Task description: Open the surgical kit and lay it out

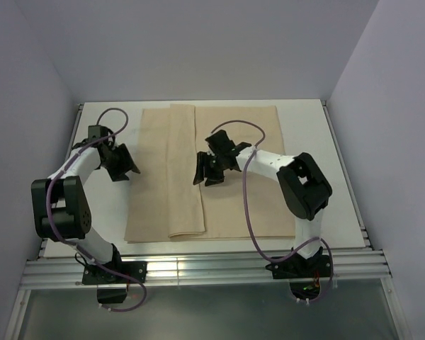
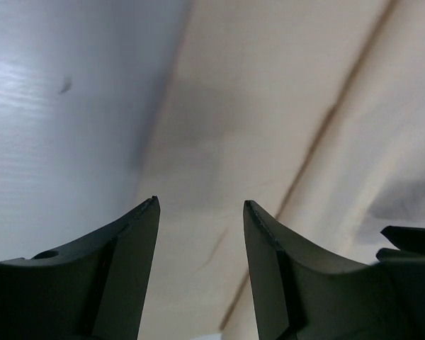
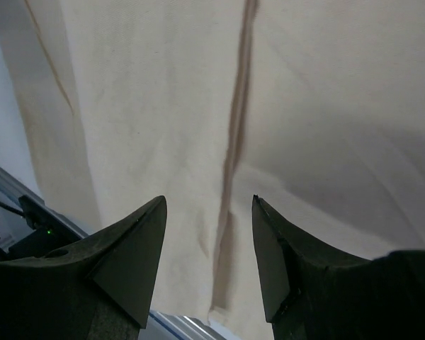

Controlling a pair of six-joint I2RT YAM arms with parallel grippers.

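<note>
Tan wrap (image 1: 249, 138) lies spread on the white table (image 1: 326, 177), left gripper (image 1: 127, 170) at its edge, right gripper (image 1: 200, 176) over its fold, both with jaws apart and empty

One tan wrap (image 1: 248, 142), one table (image 1: 319, 142) — two tools: left tool (image 2: 200, 204), right tool (image 3: 209, 200).

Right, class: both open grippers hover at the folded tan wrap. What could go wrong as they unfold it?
1. The folded flap lies flat on the wrap; the right gripper may pinch both layers and drag everything.
2. The left gripper, near the wrap's left edge, could shove it askew.
3. Whatever lies under the folds is hidden; a sharp pull might scatter it.
</note>
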